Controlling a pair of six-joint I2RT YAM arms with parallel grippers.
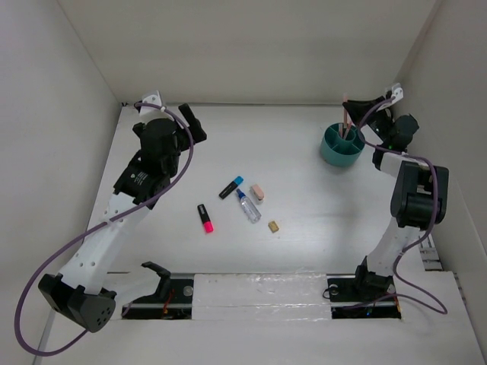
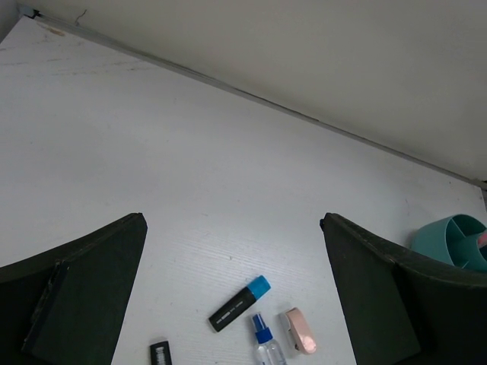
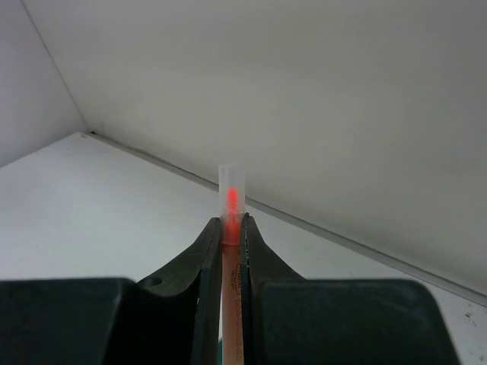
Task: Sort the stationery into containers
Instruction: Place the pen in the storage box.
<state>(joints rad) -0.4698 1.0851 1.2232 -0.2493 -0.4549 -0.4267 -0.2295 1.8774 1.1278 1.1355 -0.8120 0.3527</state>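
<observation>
Two markers (image 1: 231, 187), one bottle (image 1: 247, 206), one eraser (image 1: 258, 192), one block (image 1: 273, 226) lie loose.

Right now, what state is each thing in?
Left gripper, open, empty.
Right gripper, shut on pencil.
Pencil, upright, capped.
Organiser, standing upright.
Blue-capped marker, lying flat, capped.
Pink-capped marker, lying flat, capped.
Bottle, on its side, cap on.
Eraser, lying loose.
Tan block, lying loose.

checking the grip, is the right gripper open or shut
Shut on a pencil: the right gripper pinches its shaft, capped tip poking out.
</observation>
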